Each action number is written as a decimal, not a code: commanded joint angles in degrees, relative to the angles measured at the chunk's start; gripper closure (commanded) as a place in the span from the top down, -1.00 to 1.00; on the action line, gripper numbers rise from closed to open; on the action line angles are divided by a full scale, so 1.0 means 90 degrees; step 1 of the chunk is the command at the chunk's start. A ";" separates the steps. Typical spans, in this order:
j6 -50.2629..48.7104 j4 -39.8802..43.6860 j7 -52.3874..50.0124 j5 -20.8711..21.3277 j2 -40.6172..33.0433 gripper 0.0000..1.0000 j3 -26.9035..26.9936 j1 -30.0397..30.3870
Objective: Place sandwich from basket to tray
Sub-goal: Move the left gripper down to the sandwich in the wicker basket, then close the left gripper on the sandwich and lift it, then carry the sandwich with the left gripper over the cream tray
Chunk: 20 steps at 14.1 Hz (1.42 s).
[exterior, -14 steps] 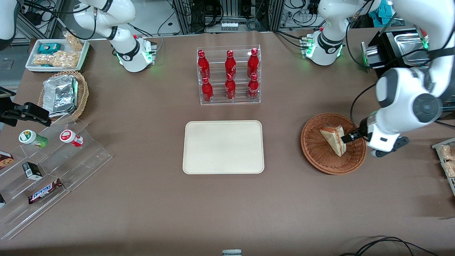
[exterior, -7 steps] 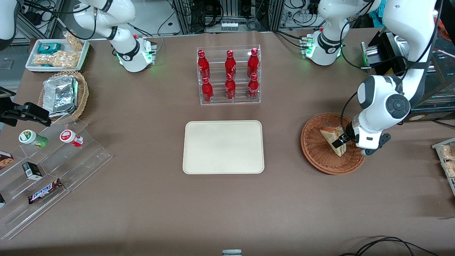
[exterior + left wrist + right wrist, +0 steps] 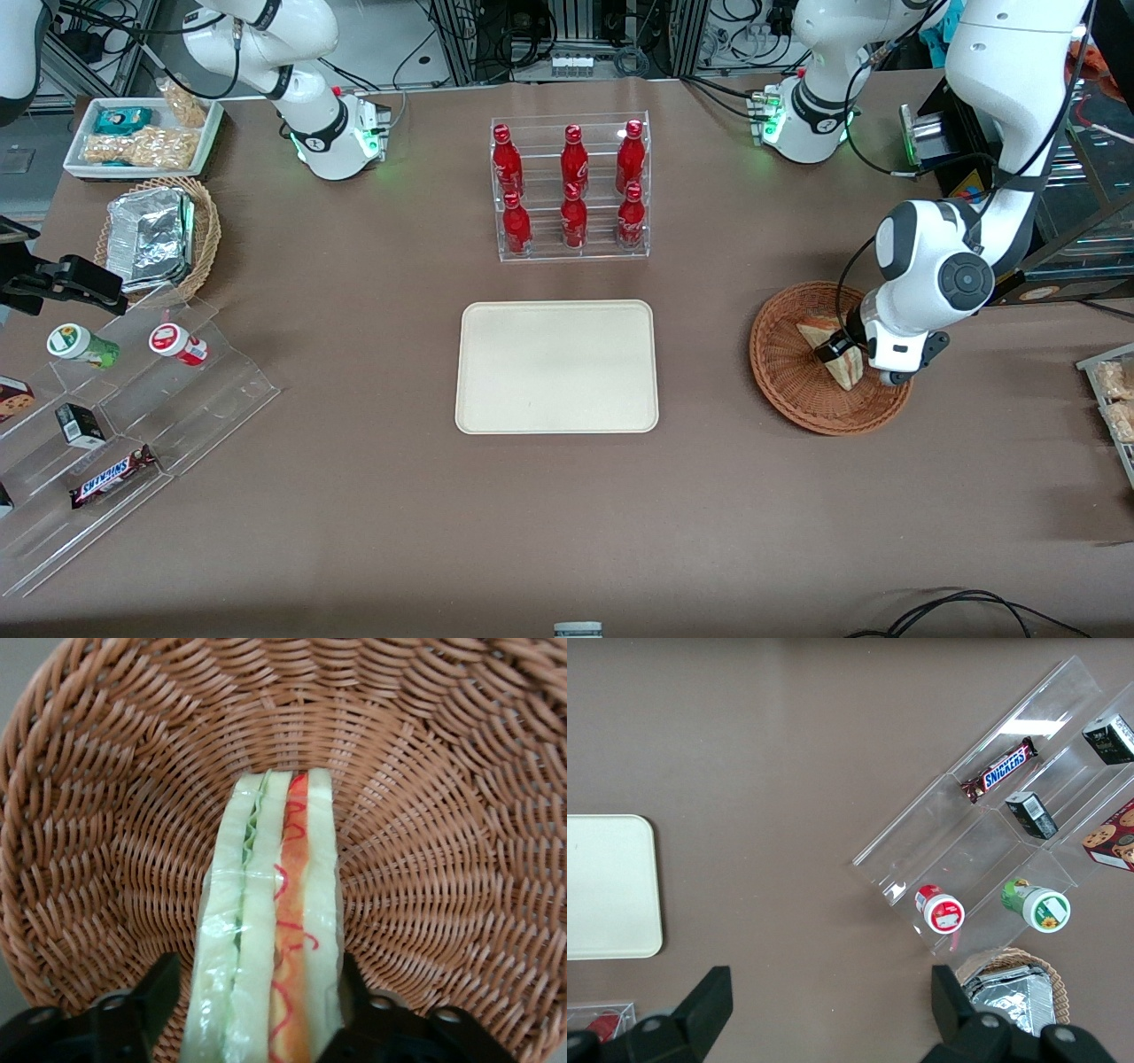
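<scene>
The sandwich (image 3: 811,336) lies in the reddish-brown wicker basket (image 3: 788,377) toward the working arm's end of the table. In the left wrist view the sandwich (image 3: 275,930) stands on edge on the basket's weave (image 3: 443,859), with its green and red-orange filling showing. My left gripper (image 3: 837,348) is down in the basket, open, with one finger on each side of the sandwich (image 3: 255,988). One finger (image 3: 159,988) stands a little apart from the bread, the other (image 3: 350,983) is at its wrap. The cream tray (image 3: 556,366) lies at mid-table and also shows in the right wrist view (image 3: 607,886).
A clear rack of red bottles (image 3: 571,186) stands farther from the front camera than the tray. Toward the parked arm's end are a tan basket of foil packs (image 3: 159,235), a white snack tray (image 3: 142,137) and an acrylic stand (image 3: 133,416). Snack packs (image 3: 1112,399) lie at the working arm's table edge.
My left gripper has moved over the basket toward the tray's side and come down around the sandwich. The sandwich and basket have stayed in place.
</scene>
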 commanded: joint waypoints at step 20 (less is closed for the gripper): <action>-0.3007 0.5841 -0.2941 0.3169 0.3269 -0.90 -0.3067 -0.2744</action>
